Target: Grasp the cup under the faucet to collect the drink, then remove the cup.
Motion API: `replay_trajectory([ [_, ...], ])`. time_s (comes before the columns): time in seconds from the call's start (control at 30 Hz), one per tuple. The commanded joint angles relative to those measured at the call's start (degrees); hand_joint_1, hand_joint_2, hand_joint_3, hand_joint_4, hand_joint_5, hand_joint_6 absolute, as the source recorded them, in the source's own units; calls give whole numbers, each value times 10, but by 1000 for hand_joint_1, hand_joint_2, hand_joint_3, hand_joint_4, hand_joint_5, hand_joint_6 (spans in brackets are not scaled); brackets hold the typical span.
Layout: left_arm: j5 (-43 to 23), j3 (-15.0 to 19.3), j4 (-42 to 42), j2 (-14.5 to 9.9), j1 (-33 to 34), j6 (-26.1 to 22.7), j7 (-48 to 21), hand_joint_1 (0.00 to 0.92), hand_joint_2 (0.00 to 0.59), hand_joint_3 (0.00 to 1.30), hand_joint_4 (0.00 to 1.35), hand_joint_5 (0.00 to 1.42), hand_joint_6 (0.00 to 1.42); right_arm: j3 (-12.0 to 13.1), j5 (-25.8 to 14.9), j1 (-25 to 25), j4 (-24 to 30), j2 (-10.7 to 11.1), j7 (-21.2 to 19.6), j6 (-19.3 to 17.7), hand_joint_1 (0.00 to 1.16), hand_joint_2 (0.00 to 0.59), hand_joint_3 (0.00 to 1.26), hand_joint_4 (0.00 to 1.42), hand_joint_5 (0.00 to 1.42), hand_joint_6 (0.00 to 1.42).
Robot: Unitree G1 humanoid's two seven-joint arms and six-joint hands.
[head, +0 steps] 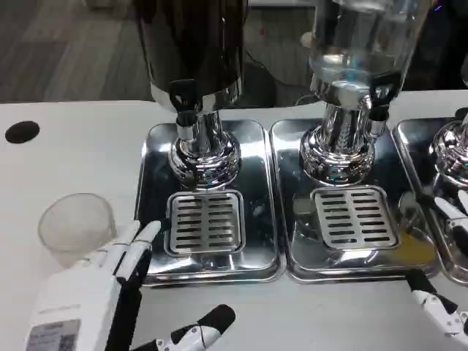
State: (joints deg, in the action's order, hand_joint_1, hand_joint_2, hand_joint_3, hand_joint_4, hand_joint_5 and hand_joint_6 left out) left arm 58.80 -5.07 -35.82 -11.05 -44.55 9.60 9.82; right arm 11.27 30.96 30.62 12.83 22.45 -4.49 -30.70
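A clear plastic cup (76,227) stands upright on the white table, left of the drip trays and away from any faucet. My left hand (88,300) is at the bottom left with its fingers (137,240) stretched forward just right of the cup and its thumb (201,330) spread wide; it holds nothing. The dark drink dispenser (194,44) has its faucet (186,102) above the left grille (205,223). My right hand (442,256) shows partly at the right edge, fingers apart over the tray, empty.
Two chrome drip trays (153,219) (292,241) sit side by side. A clear dispenser (358,44) stands on the right one, and a third chrome base (453,146) is at the far right. A black hole (22,131) marks the table's left.
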Motion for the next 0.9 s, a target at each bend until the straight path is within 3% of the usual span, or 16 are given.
replay_trajectory([
  [0.03,-7,5,-3,-5,-6,4,12,0,74,176,89,207,273,0,-7,6,7,-1,1,3,500,367,133,0,0,0],
  [0.9,-10,2,-6,-5,-4,5,14,0,83,182,101,219,278,-3,-37,11,0,0,3,-1,505,368,120,0,0,0],
])
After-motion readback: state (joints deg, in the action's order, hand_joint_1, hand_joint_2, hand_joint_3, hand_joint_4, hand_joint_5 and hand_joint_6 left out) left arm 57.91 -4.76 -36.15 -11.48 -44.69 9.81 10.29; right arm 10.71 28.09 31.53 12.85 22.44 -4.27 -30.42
